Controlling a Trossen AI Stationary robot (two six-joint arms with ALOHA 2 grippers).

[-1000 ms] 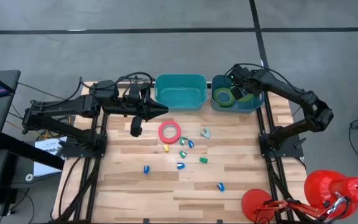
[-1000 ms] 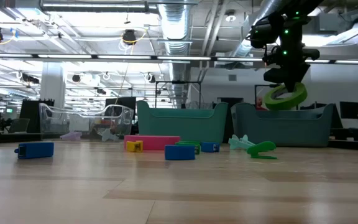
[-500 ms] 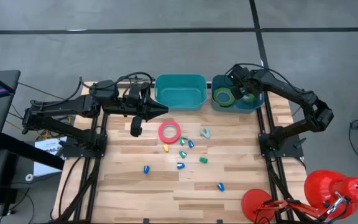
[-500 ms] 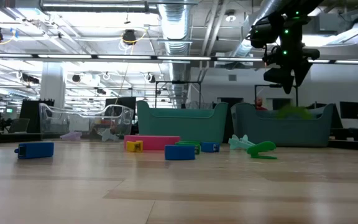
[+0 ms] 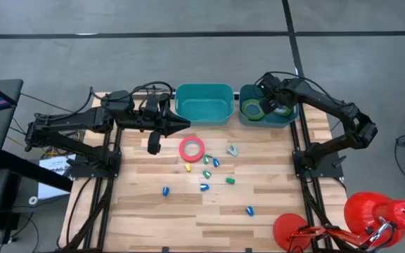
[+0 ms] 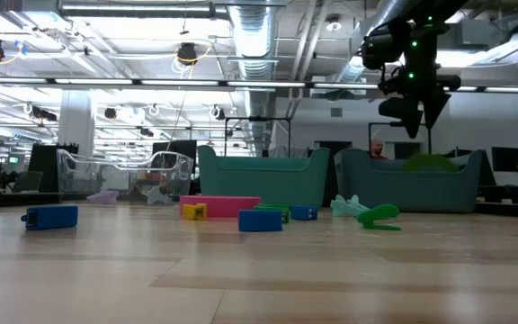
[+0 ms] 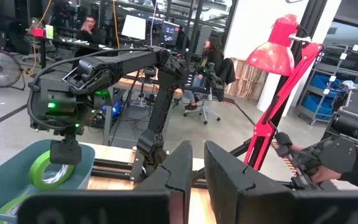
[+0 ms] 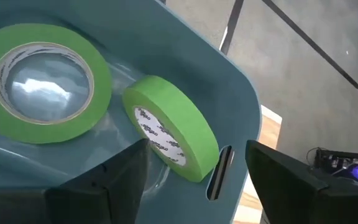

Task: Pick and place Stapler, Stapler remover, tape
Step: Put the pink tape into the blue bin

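We find the right gripper (image 5: 273, 105) hovering over the right-hand teal bin (image 5: 290, 118) at the back of the table (image 5: 139, 211), its jaws spread wide with nothing between them. In the right wrist view two green tape rolls sit in that bin: one green roll (image 8: 42, 81) lies flat on the floor, and the other green roll (image 8: 173, 134) stands on edge, tilted and leaning toward the bin wall (we cannot tell whether the two rolls touch).

The left gripper (image 5: 181, 125) waits at the back left of the table, just beside the near left corner of the empty left teal bin (image 5: 204, 112); its jaws are closed together and hold nothing.

The pink-red tape roll (image 5: 192, 148) lies flat on the wood in front of the left bin. Near it, toward the right, rests a pale green piece (image 5: 232, 150), possibly a staple remover, though from above its shape is hard to read. Small coloured pieces are scattered in front of the roll: a yellow one (image 5: 187, 168), a blue one (image 5: 166, 190) and another blue one (image 5: 249, 210) well apart from the rest.

A red lamp (image 5: 371, 214) stands at the table's front right corner.
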